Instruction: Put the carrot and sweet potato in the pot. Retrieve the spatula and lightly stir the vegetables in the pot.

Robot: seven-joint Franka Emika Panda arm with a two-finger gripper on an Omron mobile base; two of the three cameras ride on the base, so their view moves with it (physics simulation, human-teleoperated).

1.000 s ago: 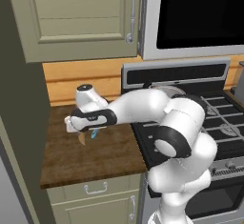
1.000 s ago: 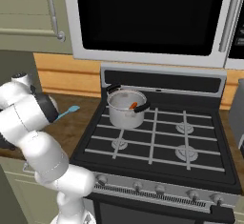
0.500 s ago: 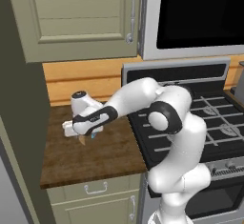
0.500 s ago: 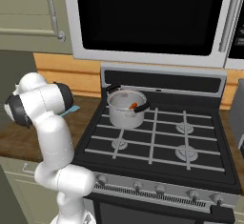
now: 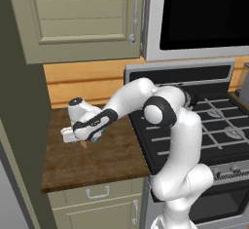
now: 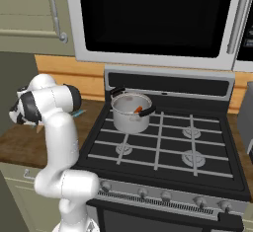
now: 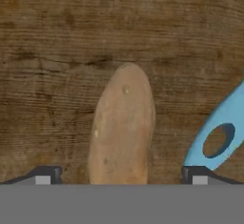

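1. Hand view: the gripper [image 7: 121,175] points at the table [image 7: 57,42], a dark brown wood surface with visible grain. Its two dark finger tips stand wide apart, one on either side of the sweet potato [image 7: 123,127], and grip nothing.
2. One sweet potato: a stubby tan-brown oblong with a rounded end and a matte, lightly speckled skin, lying flat on the table between the jaws.
3. One spatula [image 7: 217,135]: smooth light-blue, flat end with a round hole, lying on the table just beside one finger tip.
4. Right base view: one pot [image 6: 130,112], a shiny steel cylinder with two black handles, stands on the black stove [image 6: 163,142].
5. One carrot [image 6: 139,110], bright orange, shows inside the pot.
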